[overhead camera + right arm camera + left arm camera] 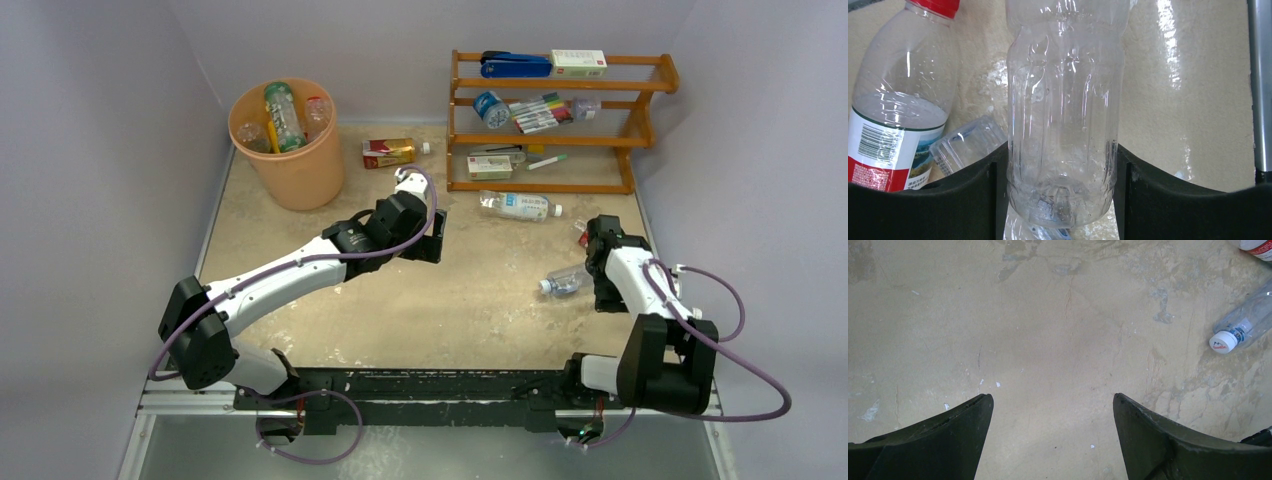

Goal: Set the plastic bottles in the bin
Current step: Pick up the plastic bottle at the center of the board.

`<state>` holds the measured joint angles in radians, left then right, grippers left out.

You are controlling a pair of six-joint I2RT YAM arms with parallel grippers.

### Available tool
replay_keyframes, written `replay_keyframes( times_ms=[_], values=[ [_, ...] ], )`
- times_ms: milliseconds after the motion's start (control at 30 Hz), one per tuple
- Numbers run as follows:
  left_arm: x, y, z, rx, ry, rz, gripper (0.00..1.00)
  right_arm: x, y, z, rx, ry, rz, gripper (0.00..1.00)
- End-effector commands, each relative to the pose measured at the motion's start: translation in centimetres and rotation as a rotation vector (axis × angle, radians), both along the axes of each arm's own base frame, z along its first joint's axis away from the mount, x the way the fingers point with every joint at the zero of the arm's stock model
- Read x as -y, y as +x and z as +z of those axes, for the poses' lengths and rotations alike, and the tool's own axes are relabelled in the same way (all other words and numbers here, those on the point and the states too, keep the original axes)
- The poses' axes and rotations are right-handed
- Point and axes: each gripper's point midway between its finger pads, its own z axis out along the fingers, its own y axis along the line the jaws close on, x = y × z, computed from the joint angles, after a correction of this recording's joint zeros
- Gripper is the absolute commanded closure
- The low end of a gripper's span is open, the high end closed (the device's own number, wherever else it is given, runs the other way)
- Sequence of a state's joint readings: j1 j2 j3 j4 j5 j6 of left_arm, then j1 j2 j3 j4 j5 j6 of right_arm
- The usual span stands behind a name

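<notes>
The peach-orange bin (300,175) stands at the back left with several bottles inside, one green-labelled (283,115). On the table lie a boxy red-and-gold bottle (388,152), a clear blue-labelled bottle (515,206) and a clear white-capped bottle (565,282) (1243,327). My right gripper (598,262) (1063,150) has both fingers pressed against a clear ribbed bottle (1063,100). Beside it lie a red-capped, red-labelled bottle (903,100) and a clear one (968,145). My left gripper (432,235) (1053,397) hangs open over bare table, holding nothing.
A brown wooden rack (560,140) at the back right holds markers, boxes and a stapler. Grey walls close in the table on the left, back and right. A metal rail (1260,85) runs along the right side of the right wrist view.
</notes>
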<state>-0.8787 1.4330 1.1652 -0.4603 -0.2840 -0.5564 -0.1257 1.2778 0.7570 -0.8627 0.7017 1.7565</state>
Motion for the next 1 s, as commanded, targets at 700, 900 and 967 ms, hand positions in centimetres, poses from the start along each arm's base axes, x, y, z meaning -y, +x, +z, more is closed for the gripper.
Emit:
replay_keyframes(
  times_ms=[700, 900, 967],
  values=[
    [1.3, 0.2, 5.3, 0.091, -0.154, -0.005, 0.10, -3.1, 9.8, 12.6, 0.271, -0.207, 0.782, 0.69],
    [2.6, 0.0, 7.0, 0.087, -0.262, -0.022, 0.07, -8.2, 12.2, 15.2, 0.416, -0.247, 1.068, 0.66],
    [2.9, 0.0, 7.6, 0.087, -0.294, -0.022, 0.05, -9.6, 12.7, 15.8, 0.455, -0.258, 1.141, 0.64]
  ],
)
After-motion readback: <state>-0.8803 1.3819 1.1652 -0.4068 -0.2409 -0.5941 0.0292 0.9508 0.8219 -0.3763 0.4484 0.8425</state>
